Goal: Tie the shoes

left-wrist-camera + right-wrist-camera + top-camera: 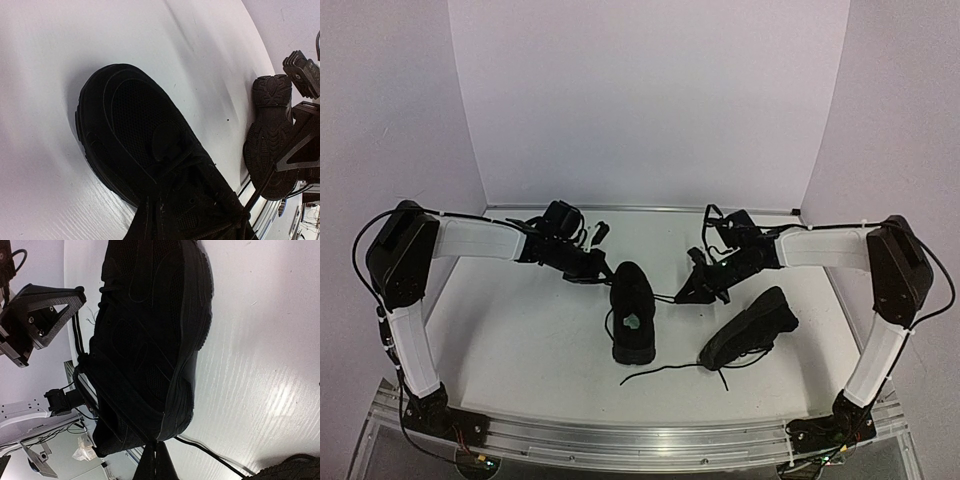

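White table (520, 330) bears the shoes (631, 300); left tool (601, 272) and right tool (684, 293) each pinch a barely discernible black lace (260, 190).

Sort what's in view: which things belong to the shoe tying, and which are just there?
Job: upright shoe, shoe tipped on its side, laces, left gripper, right gripper, both shut on laces.
Not job: table, front rail, white backdrop.

wide overhead; both wrists close on shoe (632, 315)
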You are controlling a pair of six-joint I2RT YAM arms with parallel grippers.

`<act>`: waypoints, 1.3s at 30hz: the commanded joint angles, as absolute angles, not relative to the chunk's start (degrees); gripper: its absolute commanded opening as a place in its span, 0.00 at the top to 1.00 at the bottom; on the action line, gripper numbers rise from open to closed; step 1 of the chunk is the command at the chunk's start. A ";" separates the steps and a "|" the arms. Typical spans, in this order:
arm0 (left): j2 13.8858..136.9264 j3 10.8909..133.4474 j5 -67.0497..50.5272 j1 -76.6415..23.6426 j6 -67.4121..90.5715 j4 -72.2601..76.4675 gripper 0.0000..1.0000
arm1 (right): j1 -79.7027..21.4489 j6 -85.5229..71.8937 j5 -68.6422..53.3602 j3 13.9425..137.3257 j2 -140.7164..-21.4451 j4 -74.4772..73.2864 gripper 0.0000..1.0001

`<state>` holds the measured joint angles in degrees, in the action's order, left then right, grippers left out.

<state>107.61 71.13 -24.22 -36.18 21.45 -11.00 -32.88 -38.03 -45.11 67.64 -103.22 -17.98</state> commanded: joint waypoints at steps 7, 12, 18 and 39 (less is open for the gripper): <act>104.56 71.31 -19.78 -34.63 18.99 -12.88 1.00 | -32.26 -35.85 -42.91 64.98 -99.77 -20.99 1.00; 105.34 72.91 -20.67 -34.63 17.85 -13.24 1.00 | -32.33 -35.31 -43.88 66.48 -100.64 -21.10 1.00; 105.55 74.89 -24.63 -34.63 14.26 -14.14 0.99 | -32.88 -32.15 -48.42 70.40 -102.71 -22.60 1.00; 90.92 60.70 -32.87 -33.84 1.96 -13.01 0.50 | -35.42 -31.01 -52.34 81.64 -110.50 -22.68 0.62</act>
